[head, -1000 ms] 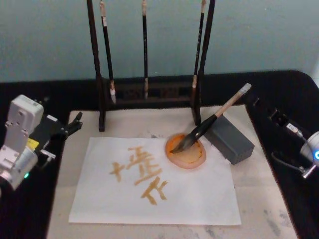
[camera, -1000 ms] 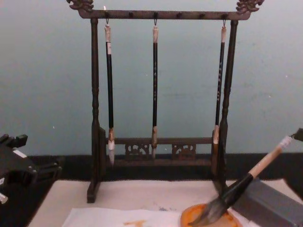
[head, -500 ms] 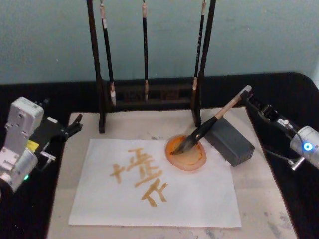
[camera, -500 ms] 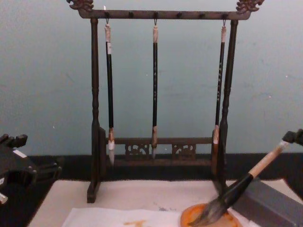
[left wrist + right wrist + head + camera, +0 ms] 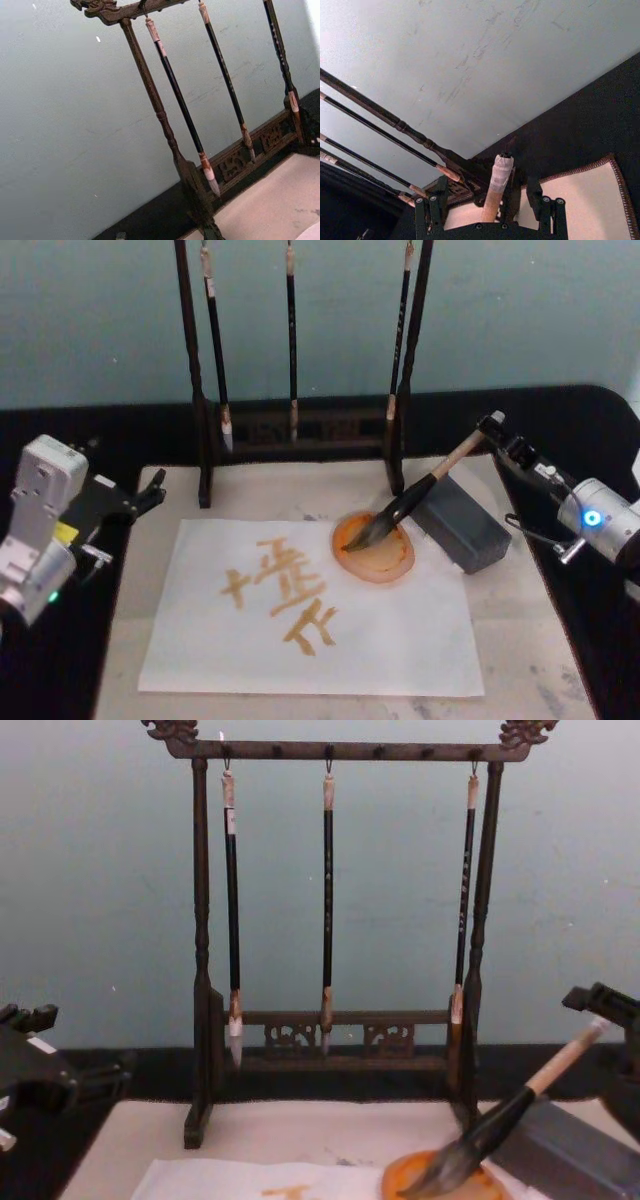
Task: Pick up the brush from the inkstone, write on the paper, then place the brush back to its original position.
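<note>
Reaching in from four o'clock, my right gripper (image 5: 497, 428) has travelled inward since a second ago, when it sat farther out, and now it is at the very top of the brush (image 5: 440, 472). Nothing else on the table has shifted. Widest is the cream felt mat (image 5: 520, 600). On its twelve o'clock edge stands the dark wooden rack (image 5: 190, 370), with three thin black brushes (image 5: 291, 320) hanging from it. The paper (image 5: 400, 630) lies flat in the middle of the mat and carries orange strokes (image 5: 285, 590) left of its centre. A grey block (image 5: 465, 520) sits on the mat at three o'clock from the paper's top corner. The inkstone (image 5: 385, 560) rests at about one o'clock on the sheet, overlapping its top edge. The brush has its dark bristles down in the dish, and its tan handle slants up toward two o'clock across the block's far corner. Its white cap ends right at my gripper. In the right wrist view my fingers (image 5: 547, 210) stand well apart, one on each side of the handle, with a clear gap on both sides and nothing clamped. My left gripper (image 5: 150, 490) hangs parked at nine o'clock, just off the mat's edge and well apart from the brush.
</note>
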Tool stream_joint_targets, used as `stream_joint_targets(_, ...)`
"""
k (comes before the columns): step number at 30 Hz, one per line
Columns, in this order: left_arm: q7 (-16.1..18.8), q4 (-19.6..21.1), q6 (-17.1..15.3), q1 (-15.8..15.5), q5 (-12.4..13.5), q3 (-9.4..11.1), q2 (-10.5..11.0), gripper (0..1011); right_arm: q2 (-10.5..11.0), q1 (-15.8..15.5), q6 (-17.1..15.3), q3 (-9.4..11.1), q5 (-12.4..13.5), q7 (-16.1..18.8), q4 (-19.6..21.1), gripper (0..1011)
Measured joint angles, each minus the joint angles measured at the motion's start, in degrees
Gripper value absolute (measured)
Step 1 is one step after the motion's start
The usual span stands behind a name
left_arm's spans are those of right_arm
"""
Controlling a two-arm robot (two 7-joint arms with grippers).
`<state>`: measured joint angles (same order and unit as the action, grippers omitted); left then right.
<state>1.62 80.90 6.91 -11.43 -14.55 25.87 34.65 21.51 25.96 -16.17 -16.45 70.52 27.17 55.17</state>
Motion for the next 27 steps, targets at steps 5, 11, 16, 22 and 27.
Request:
stream_joint_targets(5,0.00,0.00,0.00,0.00,0.00,0.00,0.00,1010,-0.28,1.41,0.64,-1.14,0.11,0.58,-1.90,1000)
stream_joint_targets(11,0.00,0.00,0.00,0.00,0.00,0.00,0.00,1010,-0.30,1.82,0.98,-1.51,0.03,1.02,-2.36,1000)
stream_joint_targets(16,0.00,0.00,0.00,0.00,0.00,0.00,0.00,1010,-0.29,1.65,0.91,-1.37,0.03,0.90,-2.19,1000)
stream_joint_targets(22,0.00,0.00,0.00,0.00,0.00,0.00,0.00,1010,-0.26,1.53,0.81,-1.28,0.03,0.82,-2.04,887)
stream_joint_targets(27,0.00,0.00,0.00,0.00,0.00,0.00,0.00,1010,-0.24,1.47,0.77,-1.23,0.03,0.75,-1.96,730)
